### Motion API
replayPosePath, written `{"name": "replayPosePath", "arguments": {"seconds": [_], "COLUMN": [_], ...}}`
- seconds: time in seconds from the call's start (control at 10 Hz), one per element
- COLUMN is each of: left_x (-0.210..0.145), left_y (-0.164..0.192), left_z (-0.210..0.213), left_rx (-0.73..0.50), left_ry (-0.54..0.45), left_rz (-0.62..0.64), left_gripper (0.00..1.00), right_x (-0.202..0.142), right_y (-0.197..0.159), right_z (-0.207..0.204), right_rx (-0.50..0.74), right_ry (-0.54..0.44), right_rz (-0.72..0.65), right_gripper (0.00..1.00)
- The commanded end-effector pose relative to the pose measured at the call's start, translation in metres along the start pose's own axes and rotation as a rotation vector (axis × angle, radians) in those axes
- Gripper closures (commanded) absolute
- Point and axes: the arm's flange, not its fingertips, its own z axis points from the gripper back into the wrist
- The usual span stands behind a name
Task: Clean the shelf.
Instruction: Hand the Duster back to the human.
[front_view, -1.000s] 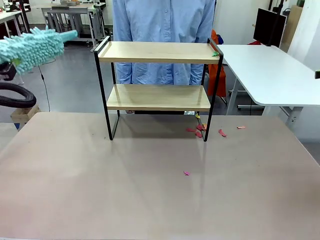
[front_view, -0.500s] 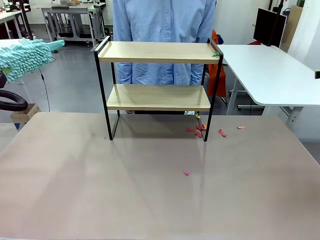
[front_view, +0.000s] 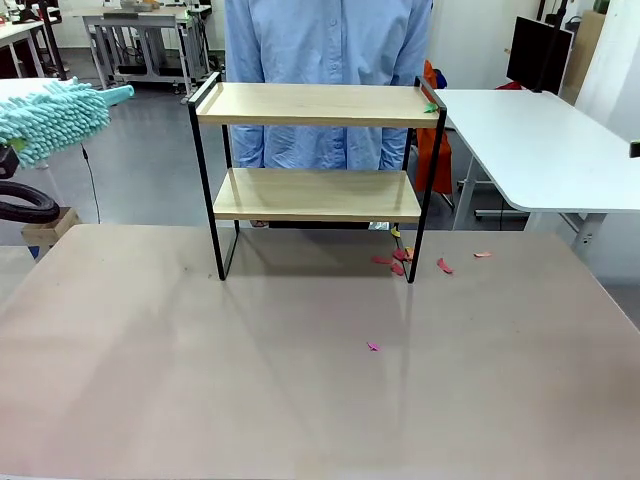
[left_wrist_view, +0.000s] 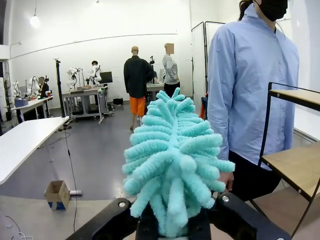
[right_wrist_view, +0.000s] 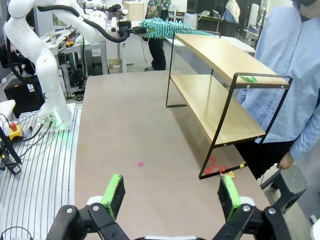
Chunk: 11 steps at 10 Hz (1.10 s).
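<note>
Your shelf (front_view: 315, 175) stands on the brown table (front_view: 300, 380), at its far side, just in front of the person in the blue shirt (front_view: 325, 60). Both wood boards look almost bare; one small green scrap (front_view: 430, 108) lies at the right end of the upper board, and some red scraps (front_view: 395, 263) lie on the table beside the right foot of the frame. The left gripper (left_wrist_view: 172, 227) is closed on the turquoise duster (left_wrist_view: 172, 160), which it holds at the base, up in the air and well apart from the shelf on its left side. The right gripper (right_wrist_view: 170, 195) hovers above the near part of the table with its fingers wide apart and nothing between them. I judge that the shelf is light and rather easy to push or tip, because the frame is thin. So please wipe softly with the fluffy head. If you must steady it, take a black upright, not a board.
</note>
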Motion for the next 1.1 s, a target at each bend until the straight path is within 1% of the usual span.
{"name": "replayPosePath", "arguments": {"seconds": [0.0,1.0], "left_x": [0.0031,0.0031], "left_y": [-0.0006,-0.0006], "left_z": [0.0000,0.0000], "left_rx": [-0.001,-0.001], "left_ry": [-0.006,-0.006], "left_rz": [0.000,0.000], "left_gripper": [0.83,0.83], "right_x": [0.0025,0.0025], "right_y": [-0.0014,-0.0014], "right_z": [0.0005,0.0005], "right_rx": [-0.002,-0.002], "right_ry": [-0.024,-0.024], "right_rz": [0.015,0.015], "right_gripper": [0.00,0.00]}}
